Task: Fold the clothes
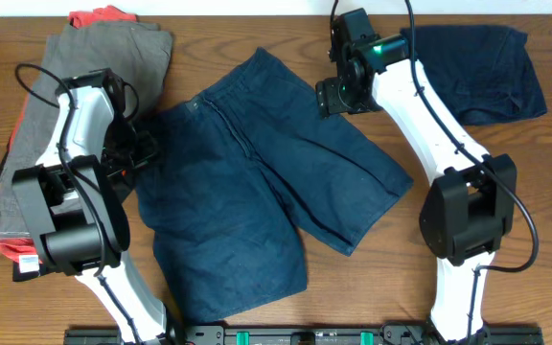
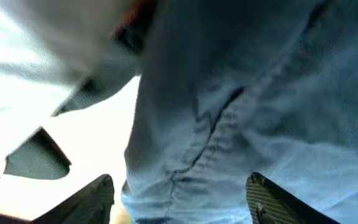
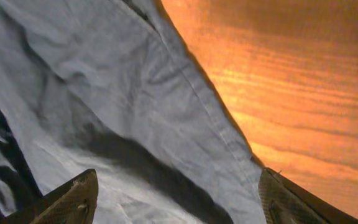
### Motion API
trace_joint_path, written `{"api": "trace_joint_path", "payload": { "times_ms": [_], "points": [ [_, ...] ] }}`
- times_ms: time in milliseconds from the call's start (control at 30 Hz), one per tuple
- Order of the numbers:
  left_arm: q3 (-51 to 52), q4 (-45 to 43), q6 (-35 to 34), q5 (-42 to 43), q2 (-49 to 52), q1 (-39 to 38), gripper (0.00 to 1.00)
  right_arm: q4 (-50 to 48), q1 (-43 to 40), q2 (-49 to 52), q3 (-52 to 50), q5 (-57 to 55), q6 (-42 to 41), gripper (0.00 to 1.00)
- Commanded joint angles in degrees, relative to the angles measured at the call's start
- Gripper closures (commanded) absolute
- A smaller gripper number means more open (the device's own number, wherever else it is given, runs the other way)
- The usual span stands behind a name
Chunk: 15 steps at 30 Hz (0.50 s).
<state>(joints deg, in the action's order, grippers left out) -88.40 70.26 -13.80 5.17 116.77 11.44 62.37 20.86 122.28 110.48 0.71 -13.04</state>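
Observation:
The clothes in hand are dark navy shorts (image 1: 257, 182), spread flat mid-table with the waistband toward the back left. My left gripper (image 1: 140, 153) is at the shorts' left edge. In the left wrist view its fingers (image 2: 89, 199) stand wide apart, open, with a seamed fold of the shorts (image 2: 229, 124) lying between them. My right gripper (image 1: 335, 96) hovers at the shorts' upper right edge. In the right wrist view it is open (image 3: 179, 208) over the fabric's border (image 3: 135, 106), beside bare wood (image 3: 291, 74).
A pile of grey garments (image 1: 113, 48) with red-orange ones (image 1: 99, 16) lies along the left side, close behind the left arm. Another navy garment (image 1: 487, 72) lies at the back right. The wooden table (image 1: 372, 287) shows in front.

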Motion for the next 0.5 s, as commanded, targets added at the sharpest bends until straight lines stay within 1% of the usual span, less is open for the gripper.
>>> {"api": "trace_joint_path", "payload": {
  "times_ms": [0,33,67,100,133,167,333,467],
  "points": [
    [-0.7,1.4,1.8,-0.7,-3.6,-0.7,0.26,1.7,0.2,0.3,0.0,1.8,-0.3,0.18],
    [-1.2,1.9,1.8,-0.7,-4.7,-0.9,0.22,3.3,0.2,0.3,0.0,2.1,-0.2,0.16],
    [-1.9,2.8,1.8,-0.8,-6.4,-1.0,0.11,4.8,0.2,0.3,-0.2,2.5,-0.2,0.15],
    [-2.9,3.8,1.8,-0.8,-8.9,-1.2,0.04,7.1,0.2,0.3,-0.6,3.4,-0.2,0.15],
    [-3.3,4.2,1.8,-0.8,-10.1,-1.3,0.00,8.1,0.3,0.3,-0.8,3.8,-0.2,0.15],
    [-3.8,4.3,2.1,-0.8,-11.7,-1.3,0.02,9.2,0.3,0.3,-1.0,4.3,-0.2,0.16],
    [-4.3,3.1,2.4,-0.7,-22.0,-1.2,0.02,13.0,2.6,0.3,-5.3,5.8,-0.2,0.24],
    [-4.3,1.4,2.4,-0.7,-27.7,-1.2,0.02,12.4,5.6,0.3,-11.0,5.7,0.0,0.24]
  ]
}}
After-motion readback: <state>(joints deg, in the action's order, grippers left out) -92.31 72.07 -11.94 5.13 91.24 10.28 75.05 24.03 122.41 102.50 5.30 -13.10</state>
